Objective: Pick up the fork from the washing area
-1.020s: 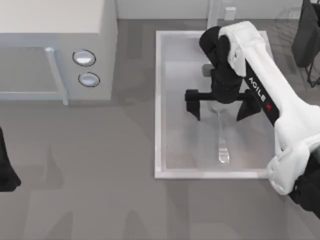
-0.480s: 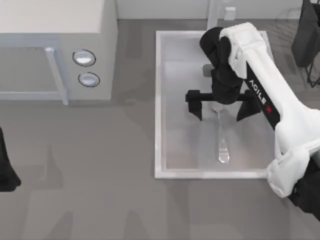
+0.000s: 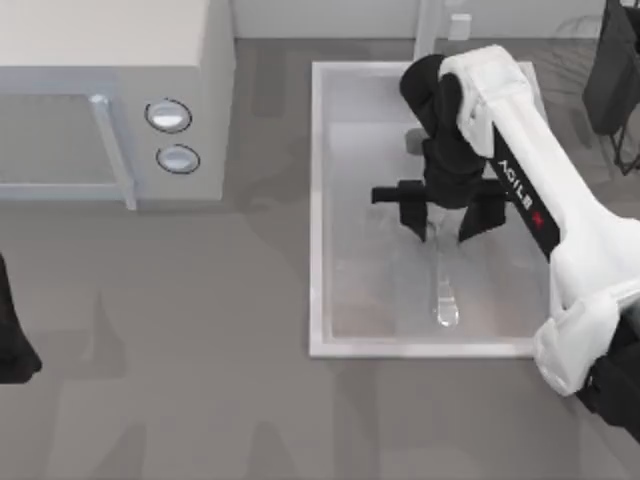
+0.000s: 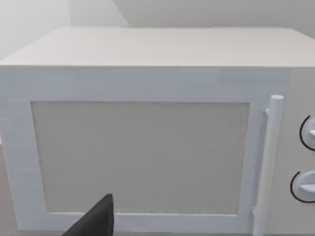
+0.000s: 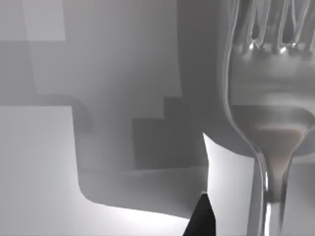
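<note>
While the fork [image 3: 444, 285] lies flat in the washing area [image 3: 322, 200], the right pincer [image 3: 440, 222] straddles its neck, fingers narrowed but apart; left pincer [image 3: 12, 340] parked at the desk's left edge.

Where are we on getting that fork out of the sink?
Done: the right gripper is down inside the sink, straddling the fork near its tine end. In hand: the fingers are close on either side but not visibly clamped, and the fork lies flat on the sink floor. Left: close, then lift. The left gripper sits parked at the table's left edge.
</note>
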Controlling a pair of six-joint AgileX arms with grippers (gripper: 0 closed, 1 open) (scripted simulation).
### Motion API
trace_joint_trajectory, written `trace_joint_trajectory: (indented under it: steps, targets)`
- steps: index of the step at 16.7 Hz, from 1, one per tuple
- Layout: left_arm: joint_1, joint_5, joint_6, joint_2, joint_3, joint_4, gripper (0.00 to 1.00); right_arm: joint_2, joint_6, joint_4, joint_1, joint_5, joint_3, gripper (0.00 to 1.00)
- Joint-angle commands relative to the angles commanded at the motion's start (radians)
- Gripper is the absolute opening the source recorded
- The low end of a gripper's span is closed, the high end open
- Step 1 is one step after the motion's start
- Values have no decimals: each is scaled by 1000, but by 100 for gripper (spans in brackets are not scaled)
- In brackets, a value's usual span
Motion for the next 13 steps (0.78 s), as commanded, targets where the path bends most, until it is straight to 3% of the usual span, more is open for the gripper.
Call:
trace_joint_trajectory:
  steps: [2, 3, 13]
  targets:
    - [0, 0, 0, 0, 0, 0, 100, 0, 0, 0, 0, 0, 0, 2]
    - [0, 0, 0, 0, 0, 0, 100, 0, 0, 0, 0, 0, 0, 0]
    - [0, 0, 0, 0, 0, 0, 100, -60, -11, -4, -4, 17, -10, 0]
